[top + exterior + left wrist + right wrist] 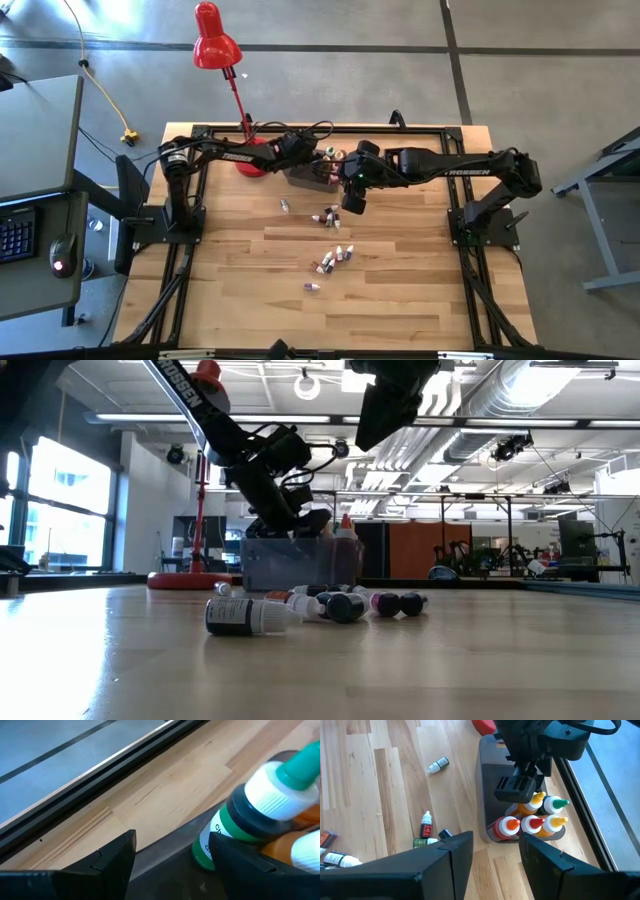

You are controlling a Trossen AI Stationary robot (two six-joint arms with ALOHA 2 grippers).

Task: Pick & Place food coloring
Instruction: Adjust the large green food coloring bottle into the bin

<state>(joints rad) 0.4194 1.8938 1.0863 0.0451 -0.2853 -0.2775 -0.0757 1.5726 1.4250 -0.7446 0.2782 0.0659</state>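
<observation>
A grey bin [492, 785] stands at the far middle of the table. Several food coloring bottles stand upright in it, with red [510, 825], yellow [538, 799] and green [559, 803] caps. My left gripper [517, 790] is open and low at the bin's edge, just beside these bottles. In its wrist view the green-capped bottle [235, 820] stands right beside one finger [240, 865]. My right gripper [352, 203] is open and holds nothing, raised above the table on the bin's near side. More small bottles [325, 217] [343, 252] lie loose on the wood. My left gripper has one finger [235, 862] right by the lower body of the green-capped bottle [210, 845]. The finger hides that spot, so I cannot tell whether they touch. Nothing lies between the two fingers.
A red desk lamp [215, 45] leans over the far left, its base [252, 163] next to the bin. Loose bottles [439, 765] [426, 826] lie near the bin, others [312, 286] toward the table's middle. A black frame rail [100, 775] runs along the far edge.
</observation>
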